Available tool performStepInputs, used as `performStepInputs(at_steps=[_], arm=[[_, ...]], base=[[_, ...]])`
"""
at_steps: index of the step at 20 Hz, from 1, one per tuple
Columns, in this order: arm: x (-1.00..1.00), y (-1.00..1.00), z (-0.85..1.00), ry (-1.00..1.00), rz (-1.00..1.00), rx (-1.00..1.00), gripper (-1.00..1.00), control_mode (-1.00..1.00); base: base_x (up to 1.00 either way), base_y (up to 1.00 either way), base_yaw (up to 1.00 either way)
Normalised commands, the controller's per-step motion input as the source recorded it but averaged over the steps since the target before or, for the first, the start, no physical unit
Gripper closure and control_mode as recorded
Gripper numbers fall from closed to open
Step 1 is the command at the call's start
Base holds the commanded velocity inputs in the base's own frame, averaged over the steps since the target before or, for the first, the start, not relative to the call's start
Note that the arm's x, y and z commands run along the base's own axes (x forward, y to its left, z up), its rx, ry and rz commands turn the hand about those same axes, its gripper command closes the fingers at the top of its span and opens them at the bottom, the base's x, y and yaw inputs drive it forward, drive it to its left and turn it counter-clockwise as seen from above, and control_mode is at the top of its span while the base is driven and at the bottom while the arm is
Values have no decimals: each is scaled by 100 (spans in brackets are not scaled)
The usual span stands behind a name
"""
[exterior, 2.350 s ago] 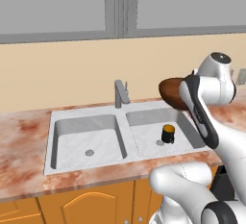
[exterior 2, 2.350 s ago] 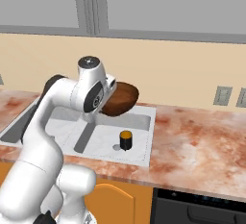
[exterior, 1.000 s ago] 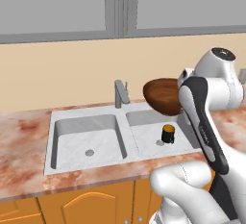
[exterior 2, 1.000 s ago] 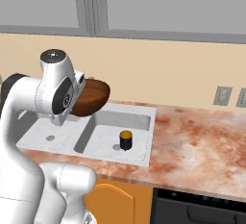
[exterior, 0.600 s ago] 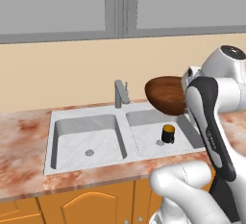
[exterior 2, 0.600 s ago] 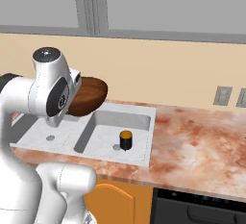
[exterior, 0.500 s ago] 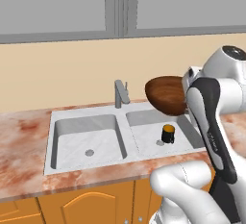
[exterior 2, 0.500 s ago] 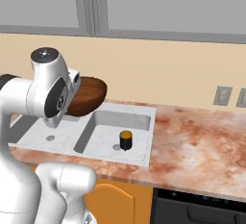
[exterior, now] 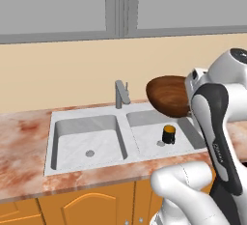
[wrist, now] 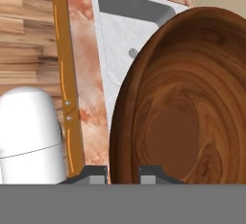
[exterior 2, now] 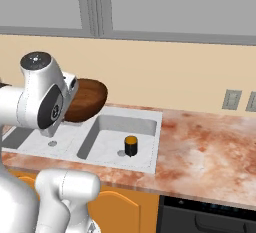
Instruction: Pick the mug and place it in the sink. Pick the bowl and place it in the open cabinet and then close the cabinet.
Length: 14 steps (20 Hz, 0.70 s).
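One bowl is hanging tilted above the sink, gripper pinching its rim, jaws nearly closed. One mug is standing upright in the right of two basins, at 5 o'clock from the faucet.

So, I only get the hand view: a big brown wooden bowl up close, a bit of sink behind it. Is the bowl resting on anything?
Observer: No, the wide dark brown wooden bowl hangs in the air over the white marbled double-basin sink, tipped on its side.
Visitor: Anything in the sink?
Observer: A small black mug with an orange-yellow top stands upright in the right basin, beside the drain.
Visitor: Is there a tap?
Observer: Yes, a grey angular faucet rises behind the basins.
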Motion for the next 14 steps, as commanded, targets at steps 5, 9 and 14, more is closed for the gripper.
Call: performStepInputs(at_steps=[5, 9, 14], arm=[[-21, 0, 1, -4, 0, 0, 100, -100], [-16, 2, 0, -1, 0, 0, 100, -100], [0, 0, 0, 0, 0, 0, 100, 100]], base=[[0, 0, 0], [0, 0, 0], [0, 0, 0]])
